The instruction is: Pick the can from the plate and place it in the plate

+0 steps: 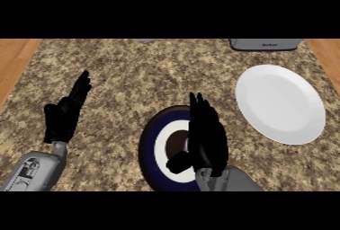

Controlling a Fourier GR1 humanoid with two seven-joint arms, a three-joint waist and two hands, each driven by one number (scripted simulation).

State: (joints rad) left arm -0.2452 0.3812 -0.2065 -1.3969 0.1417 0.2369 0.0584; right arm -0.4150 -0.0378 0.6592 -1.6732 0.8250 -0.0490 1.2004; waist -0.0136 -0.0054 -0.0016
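A dark blue plate (pixel 149 148) with a white inner ring lies at the lower middle of the counter. At the right of its dark brown round centre a whitish-purple can shows, mostly hidden by my right hand. My right hand (pixel 207 139) stands over the plate's right half, open, with fingers straight and pointing away and the thumb (pixel 178 162) reaching left just below the can. I cannot tell whether the hand touches the can. A plain white plate (pixel 280 104) lies to the right, with nothing on it. My left hand (pixel 65 114) rests open at the left, fingers up.
A grey appliance (pixel 264 43) stands at the counter's far edge, behind the white plate. Wooden floor (pixel 13 58) shows past the counter's left and right sides. Speckled stone counter (pixel 146 76) stretches between the two hands and beyond them.
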